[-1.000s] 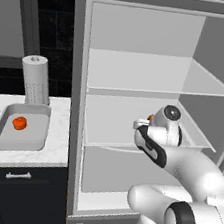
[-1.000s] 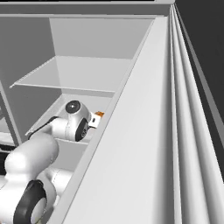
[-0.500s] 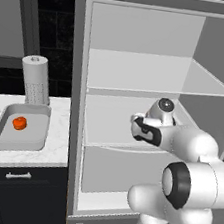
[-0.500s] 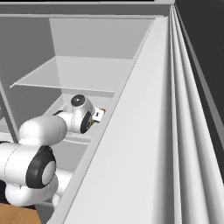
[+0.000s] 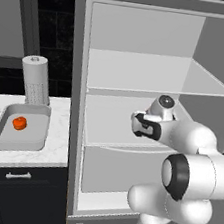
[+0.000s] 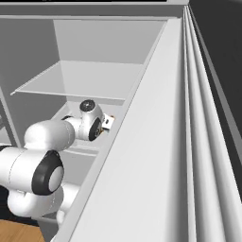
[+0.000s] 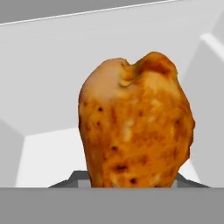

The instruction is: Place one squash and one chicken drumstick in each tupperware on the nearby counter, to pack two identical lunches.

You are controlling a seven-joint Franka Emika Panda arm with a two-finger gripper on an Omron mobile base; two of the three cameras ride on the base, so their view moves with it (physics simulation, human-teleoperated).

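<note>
- Golden-brown roasted chicken drumstick (image 7: 136, 124), mottled orange and flecked with dark char spots.
- Shallow light-grey rectangular tupperware tray (image 5: 32, 135) holding a small bright orange squash (image 5: 19, 123).
- White marble counter (image 5: 37, 155), faintly grey-veined, above dark cabinets with silver handles.
- Pale grey fridge shelves (image 5: 154, 74).
- White paper-towel roll (image 5: 35, 80).

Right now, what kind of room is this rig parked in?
A simulated home kitchen, by the look of it. An open fridge with shelves stands beside a marble counter carrying a tupperware and a paper towel roll. A chicken drumstick sits right at the gripper in the hand view.
</note>
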